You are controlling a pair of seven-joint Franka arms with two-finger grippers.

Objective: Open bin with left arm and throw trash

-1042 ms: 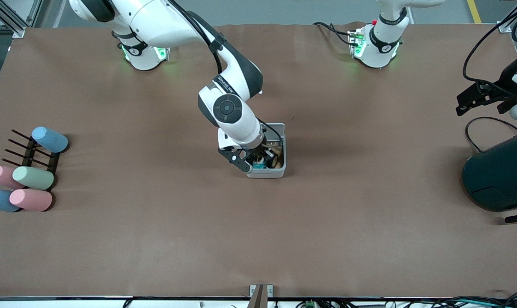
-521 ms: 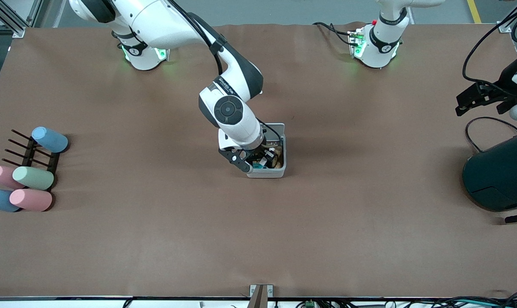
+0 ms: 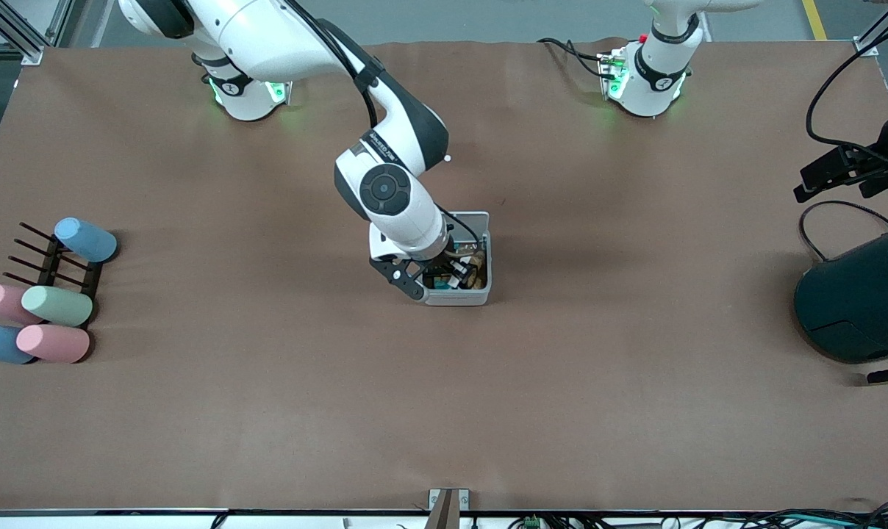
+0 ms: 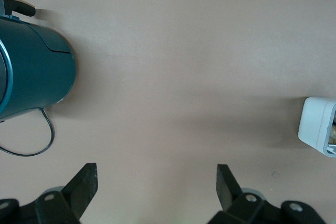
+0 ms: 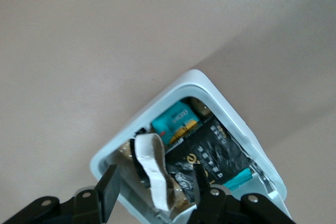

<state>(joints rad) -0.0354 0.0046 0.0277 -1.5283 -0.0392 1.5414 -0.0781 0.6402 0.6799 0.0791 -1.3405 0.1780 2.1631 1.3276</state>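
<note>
The white bin (image 3: 481,294) stands mid-table with its top open. The right wrist view looks down into the bin (image 5: 210,85), where a white wrapper scrap (image 5: 153,174) and a black shiny packet (image 5: 212,156) lie beside a teal wrapper. I cannot make out the tape roll. My right gripper (image 3: 446,276) hangs just over the bin, open and empty; in its own view (image 5: 155,191) its fingers straddle the scrap without touching it. My left gripper (image 3: 841,173) is up over the left arm's end of the table, open and empty in its own view (image 4: 155,182).
A large dark teal container (image 3: 859,297) with a cable lies at the left arm's end and also shows in the left wrist view (image 4: 31,69). Pastel cylinders (image 3: 54,305) and a black rack (image 3: 51,264) sit at the right arm's end.
My right gripper has drawn up and back a little from inside the bin. My left gripper has moved farther toward the left arm's end of the table.
</note>
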